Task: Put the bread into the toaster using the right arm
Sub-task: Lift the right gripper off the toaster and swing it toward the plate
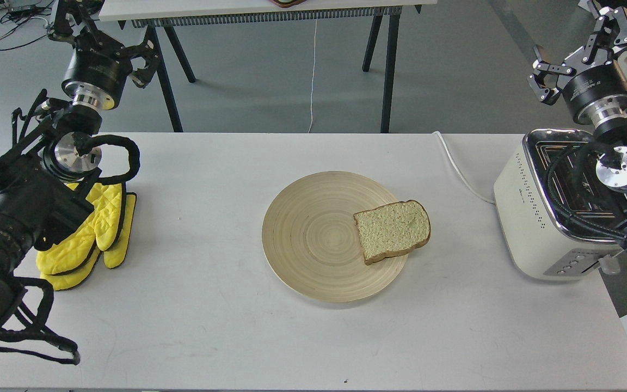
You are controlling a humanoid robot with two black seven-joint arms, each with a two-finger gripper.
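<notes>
A slice of bread (393, 231) lies flat on the right edge of a round wooden plate (319, 239) at the middle of the white bench (210, 326). The toaster (536, 218) stands at the right, yellow mitts (93, 239) at the left. Both end effectors, left (111, 34) and right (583, 51), hang raised with fingers spread, holding nothing.

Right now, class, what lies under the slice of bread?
The bread rests on the right side of a round wooden plate, its crust edge overhanging the rim above the white table. The plate surface directly beneath the slice is covered and cannot be seen.
</notes>
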